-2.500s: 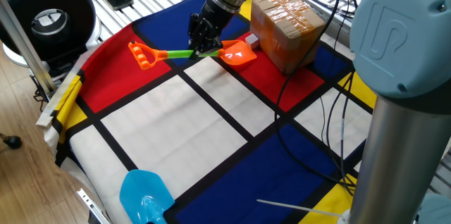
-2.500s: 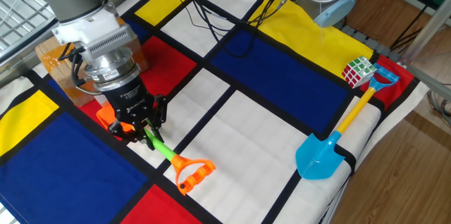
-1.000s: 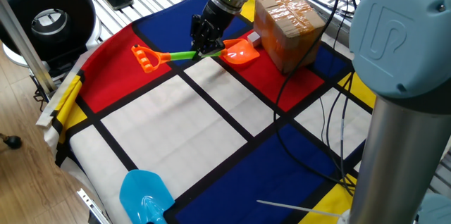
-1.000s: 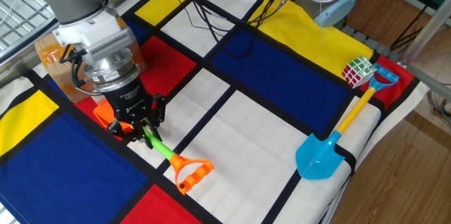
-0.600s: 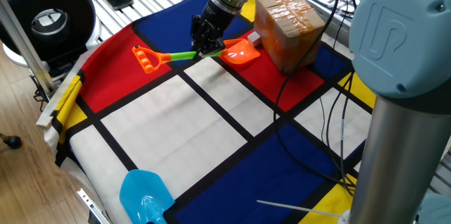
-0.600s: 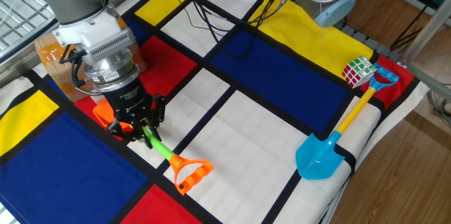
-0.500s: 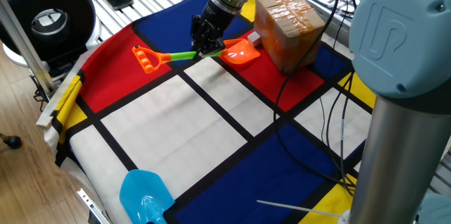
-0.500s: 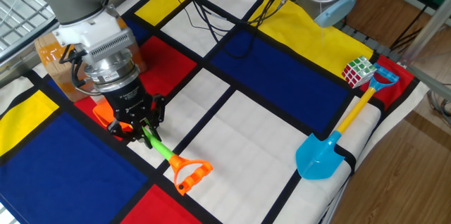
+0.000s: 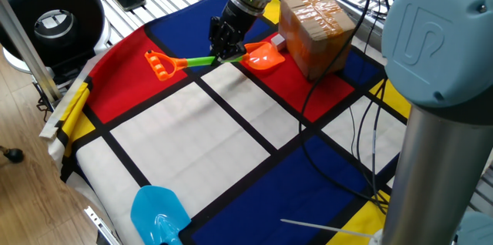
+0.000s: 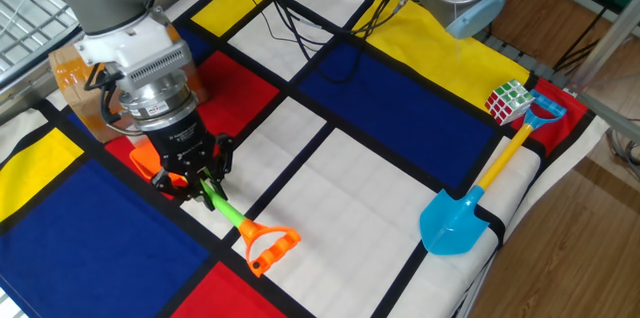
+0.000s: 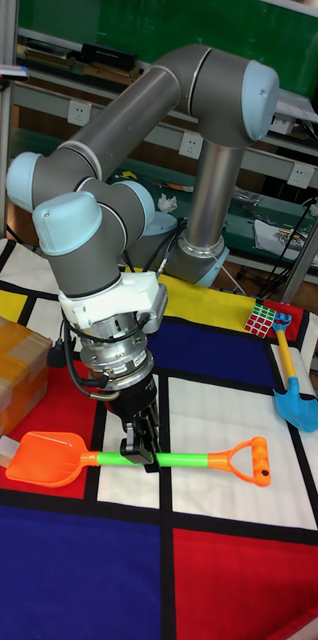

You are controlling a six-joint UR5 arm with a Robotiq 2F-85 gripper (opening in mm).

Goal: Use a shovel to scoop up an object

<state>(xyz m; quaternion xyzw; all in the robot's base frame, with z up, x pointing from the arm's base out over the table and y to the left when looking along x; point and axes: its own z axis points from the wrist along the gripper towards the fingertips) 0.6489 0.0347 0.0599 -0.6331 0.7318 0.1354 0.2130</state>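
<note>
**While the Tool Holds the Shaft: Blade Close to the Cube**

Reading the tall fixed view from left to right, the cardboard box (image 11: 9, 375) stands at the left edge of the table (image 11: 229, 560). The cube (image 11: 1, 452) lies at the foot of the box, just beside the orange blade (image 11: 44, 458). It is small and pale here, so contact with the blade cannot be confirmed.

Next comes the tool (image 11: 137, 452), pointing down at a slant and clenched on the green shaft of the shovel (image 11: 179, 460), close behind the blade. The shaft runs roughly level to the orange end loop (image 11: 254, 462). Whether the blade rests on the cloth or rides just above it cannot be determined.

Further right, well apart, lie a light blue shovel (image 11: 297, 400) and a puzzle cube (image 11: 257, 322). Neither is involved.

Change over the last few seconds: the whole shovel has shifted slightly toward the box, loop and blade together, with the grip unchanged. This indicates a small push, now at a standstill. The scoop is judged not yet complete, as the cube sits off the blade. The box behind it should act as a backstop.
</note>
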